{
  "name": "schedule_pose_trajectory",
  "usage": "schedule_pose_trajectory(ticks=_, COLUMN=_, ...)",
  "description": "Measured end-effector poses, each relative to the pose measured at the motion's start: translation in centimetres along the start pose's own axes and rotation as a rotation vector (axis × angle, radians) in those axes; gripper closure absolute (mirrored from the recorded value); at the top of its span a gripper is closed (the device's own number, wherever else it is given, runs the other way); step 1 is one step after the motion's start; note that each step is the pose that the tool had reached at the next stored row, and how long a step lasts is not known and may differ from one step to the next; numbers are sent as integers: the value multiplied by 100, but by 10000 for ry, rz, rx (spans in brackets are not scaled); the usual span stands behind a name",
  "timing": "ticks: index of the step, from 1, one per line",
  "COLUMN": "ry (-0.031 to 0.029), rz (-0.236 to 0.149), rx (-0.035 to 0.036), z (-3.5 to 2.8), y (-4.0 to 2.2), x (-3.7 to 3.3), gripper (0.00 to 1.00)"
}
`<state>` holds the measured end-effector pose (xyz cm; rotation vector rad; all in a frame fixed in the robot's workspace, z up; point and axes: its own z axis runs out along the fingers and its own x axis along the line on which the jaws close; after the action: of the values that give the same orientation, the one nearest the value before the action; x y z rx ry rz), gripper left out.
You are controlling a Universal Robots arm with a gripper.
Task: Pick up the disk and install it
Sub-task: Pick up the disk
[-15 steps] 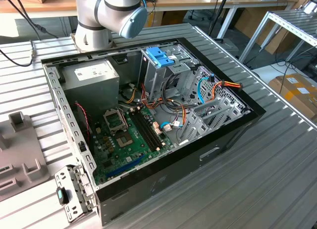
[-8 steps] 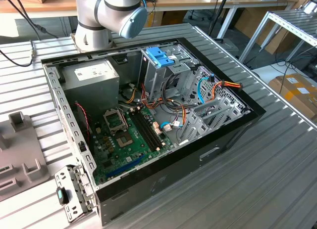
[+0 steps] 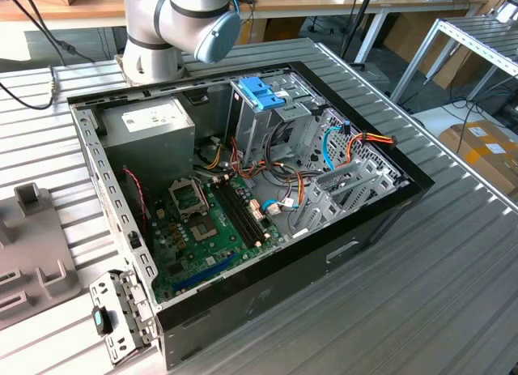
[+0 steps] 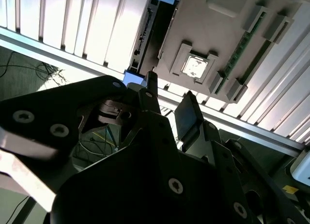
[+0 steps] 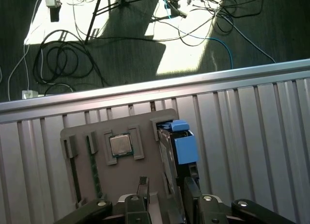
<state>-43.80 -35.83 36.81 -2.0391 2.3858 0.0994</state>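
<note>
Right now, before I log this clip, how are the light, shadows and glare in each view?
First wrist view: hard sun whitens floor patches, shadows crisp, the disk clear. Second wrist view: the gripper is a dark silhouette against glaring table slats. Exterior view: soft, even light on the computer case.

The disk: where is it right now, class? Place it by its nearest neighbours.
In the first wrist view the disk stands on edge in a slot of the grey fixture tray, right beside the processor chip seated in that tray.
</note>
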Motion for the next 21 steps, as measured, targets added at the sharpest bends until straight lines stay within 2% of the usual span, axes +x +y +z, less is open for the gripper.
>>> schedule_pose_trajectory(ticks=17, ry=-11, rz=-13, rx=-3, z=70, y=2, x=-12, gripper=58)
schedule_pose_trajectory(ticks=20, ry=8, rz=-410, rx=-21, z=77, y=5, x=-27, gripper=58)
schedule_pose_trajectory(ticks=21, ry=8, rz=-437, rx=-20, z=81, y=6, x=-31, gripper=58)
